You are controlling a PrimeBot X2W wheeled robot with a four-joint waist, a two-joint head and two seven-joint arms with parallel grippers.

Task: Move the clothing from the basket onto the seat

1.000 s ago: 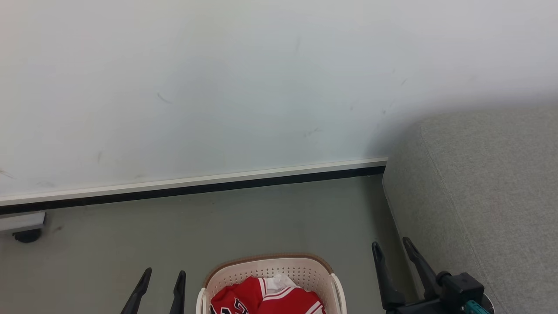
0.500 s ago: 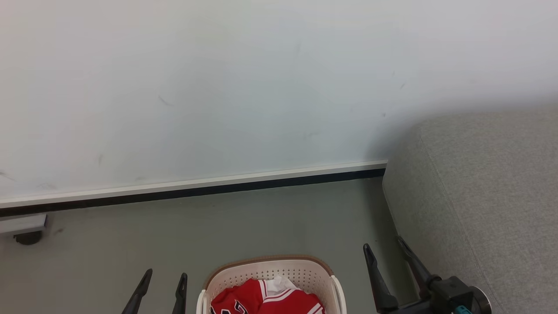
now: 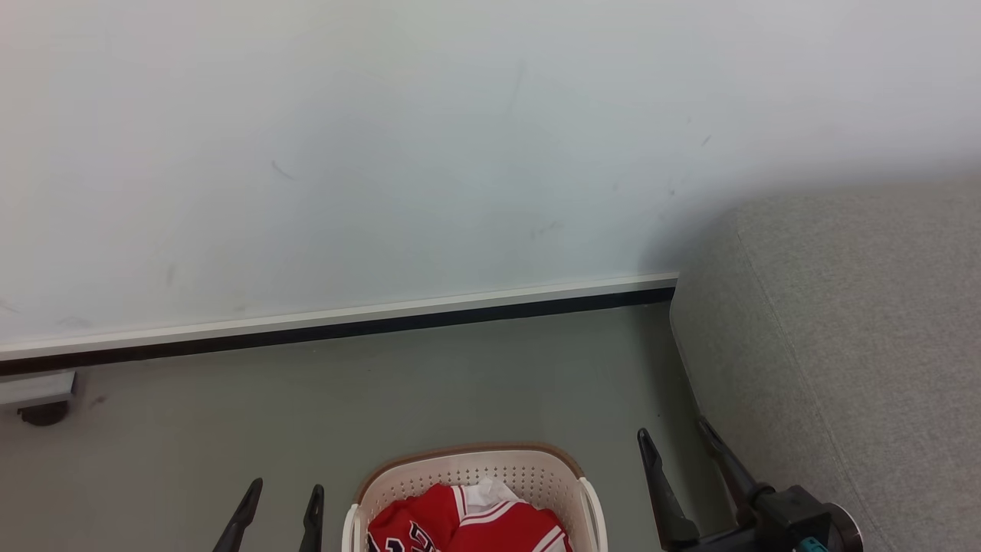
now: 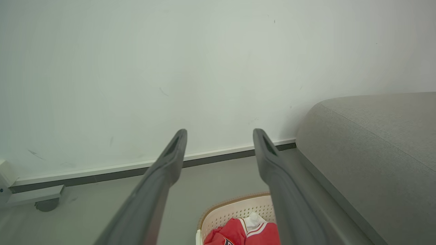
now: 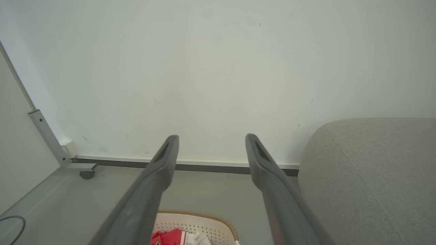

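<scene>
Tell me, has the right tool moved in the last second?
Yes: the right tool has shifted slightly left, away from the sofa toward the basket.

- Home-like corner, though sparse as a test room: a large grey woven-fabric sofa seat [image 3: 843, 345] stands against a bare, scuffed white wall [image 3: 383, 153].
- An oval cream-white perforated plastic laundry basket [image 3: 529, 479] holding red white-striped sports clothing [image 3: 475, 525] sits on the grey-green floor [image 3: 460, 383].
- A grey metal frame [image 5: 44, 136] on a dark caster wheel [image 5: 87, 175] meets the wall.

The clothing [image 3: 502, 529] is red with white stripes and black, white-edged lettering. The basket [image 3: 529, 477] is cream-white, perforated, brown-rimmed. The seat [image 3: 866, 322] is grey woven fabric. The floor [image 3: 460, 383] is grey-green.
</scene>
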